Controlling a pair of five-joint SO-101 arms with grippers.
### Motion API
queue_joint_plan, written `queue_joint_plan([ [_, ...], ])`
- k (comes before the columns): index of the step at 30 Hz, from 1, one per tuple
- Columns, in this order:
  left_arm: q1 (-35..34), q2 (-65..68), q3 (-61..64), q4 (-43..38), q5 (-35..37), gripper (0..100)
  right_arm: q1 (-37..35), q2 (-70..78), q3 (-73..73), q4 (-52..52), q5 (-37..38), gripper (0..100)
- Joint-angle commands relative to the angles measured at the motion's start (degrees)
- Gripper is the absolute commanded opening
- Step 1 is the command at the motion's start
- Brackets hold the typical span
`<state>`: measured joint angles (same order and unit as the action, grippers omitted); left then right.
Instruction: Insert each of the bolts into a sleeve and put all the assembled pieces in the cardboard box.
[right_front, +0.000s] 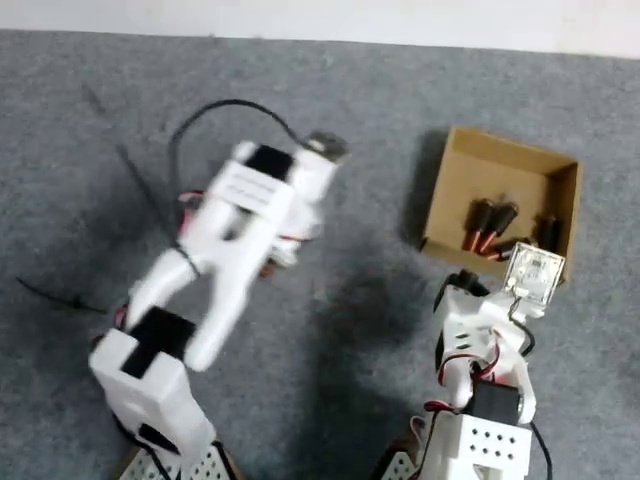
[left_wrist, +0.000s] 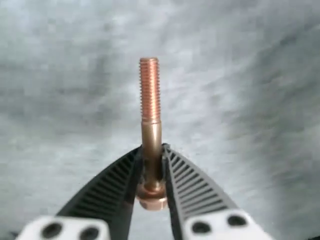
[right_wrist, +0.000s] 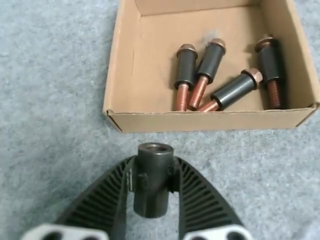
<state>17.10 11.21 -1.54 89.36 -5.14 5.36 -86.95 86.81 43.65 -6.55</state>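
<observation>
Gripping a bolt (left_wrist: 150, 100), the left tool (left_wrist: 152, 167) hangs near 12 o'clock; the right tool (right_wrist: 154, 172) pinches a sleeve (right_wrist: 152, 192) by the cardboard box (right_wrist: 150, 121) at 2 o'clock.

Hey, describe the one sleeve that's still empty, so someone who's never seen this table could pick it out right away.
Find the cardboard box on the grey table. Just outside the wall nearest the arms, the right gripper is shut on a black sleeve. Unlike the four sleeves lying in the box, each with a copper bolt through it, this one's bore is empty.
</observation>
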Motion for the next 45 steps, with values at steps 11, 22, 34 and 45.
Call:
queue_joint_plan([
  [11, -30.5, 3.4, 7.2, -0.4, -82.6, 0, 0.7, -0.8, -0.4, -1.8, 0.6, 0.7],
  [22, -33.5, 3.8, 5.3, -12.0, -42.4, 24, 0.6, -0.8, 0.7, -1.9, 5.0, 0.9],
  [34, -33.6, 4.0, 5.6, -12.1, 27.2, 14, 0.6, -0.8, 1.5, -1.9, 5.3, 0.9],
  [45, -28.5, 4.4, 7.5, -2.9, 49.9, 25, 0.5, -0.8, 1.6, -1.9, 5.4, 0.9],
])
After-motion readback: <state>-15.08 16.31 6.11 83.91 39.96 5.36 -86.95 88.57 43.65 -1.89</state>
